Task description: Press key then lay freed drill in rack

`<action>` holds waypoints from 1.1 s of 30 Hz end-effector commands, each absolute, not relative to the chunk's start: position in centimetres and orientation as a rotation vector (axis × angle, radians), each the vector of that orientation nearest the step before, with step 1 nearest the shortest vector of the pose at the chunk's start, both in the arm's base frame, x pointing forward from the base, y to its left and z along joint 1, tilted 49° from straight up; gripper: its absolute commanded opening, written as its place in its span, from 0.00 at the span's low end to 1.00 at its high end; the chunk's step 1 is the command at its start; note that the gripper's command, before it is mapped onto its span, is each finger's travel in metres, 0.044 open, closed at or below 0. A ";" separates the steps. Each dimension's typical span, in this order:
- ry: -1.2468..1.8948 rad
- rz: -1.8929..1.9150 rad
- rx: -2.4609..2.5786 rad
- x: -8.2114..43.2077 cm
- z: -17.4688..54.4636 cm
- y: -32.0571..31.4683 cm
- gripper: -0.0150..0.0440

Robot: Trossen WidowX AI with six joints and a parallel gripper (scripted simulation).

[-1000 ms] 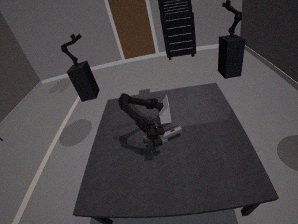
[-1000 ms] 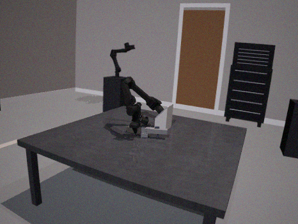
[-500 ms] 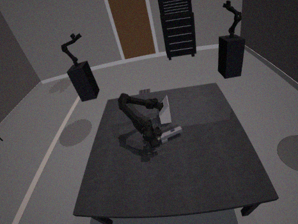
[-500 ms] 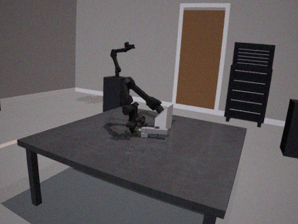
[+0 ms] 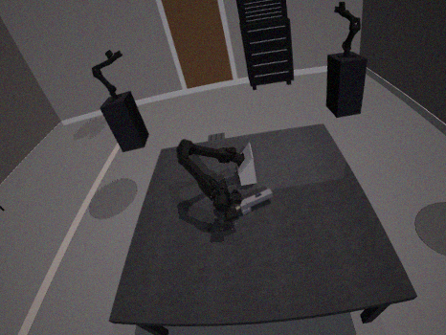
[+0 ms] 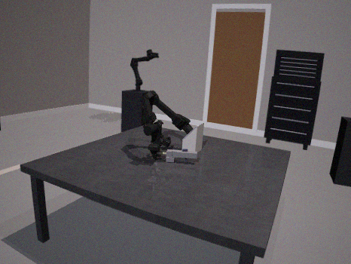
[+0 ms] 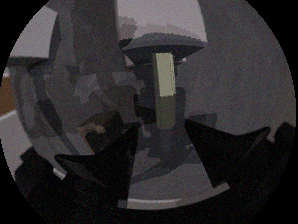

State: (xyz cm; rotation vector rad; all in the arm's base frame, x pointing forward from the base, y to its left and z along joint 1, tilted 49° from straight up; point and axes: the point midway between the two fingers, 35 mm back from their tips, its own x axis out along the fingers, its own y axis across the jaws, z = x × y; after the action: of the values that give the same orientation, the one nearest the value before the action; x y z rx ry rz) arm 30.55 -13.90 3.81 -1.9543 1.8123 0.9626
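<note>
A long white holder (image 5: pixel 256 200) (image 6: pixel 188 155) (image 7: pixel 162 22) lies on the table. A small dark-blue piece (image 5: pixel 258 194) (image 6: pixel 184 150), perhaps the key, shows on its top. A pale yellow-green bar, which looks like the drill (image 7: pixel 165 75) (image 6: pixel 164 153), sticks out of the holder's near end. My gripper (image 7: pixel 162 124) (image 6: pixel 160 154) (image 5: pixel 234 211) is open low over the table, with the bar's outer end between the fingers and a gap on both sides in the wrist view. I cannot make out the rack for certain.
A slanted white panel (image 5: pixel 248 171) (image 6: pixel 195 139) stands beside the holder, behind it and close to the arm. A small grey slotted thing (image 5: pixel 216 137) shows at the back edge of the dark table (image 5: pixel 287 249) (image 6: pixel 226 188); its place is unclear.
</note>
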 end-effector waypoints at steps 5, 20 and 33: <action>1.812 0.959 -1.955 30.5 3.4 -13.7 1.00; 1.812 0.959 -1.955 30.4 2.7 -13.4 1.00; 1.812 0.960 -1.955 30.1 2.3 -13.3 1.00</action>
State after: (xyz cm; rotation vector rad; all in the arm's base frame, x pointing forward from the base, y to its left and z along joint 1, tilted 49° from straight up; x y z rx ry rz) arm 30.34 -13.26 2.46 -1.9582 1.8074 0.9608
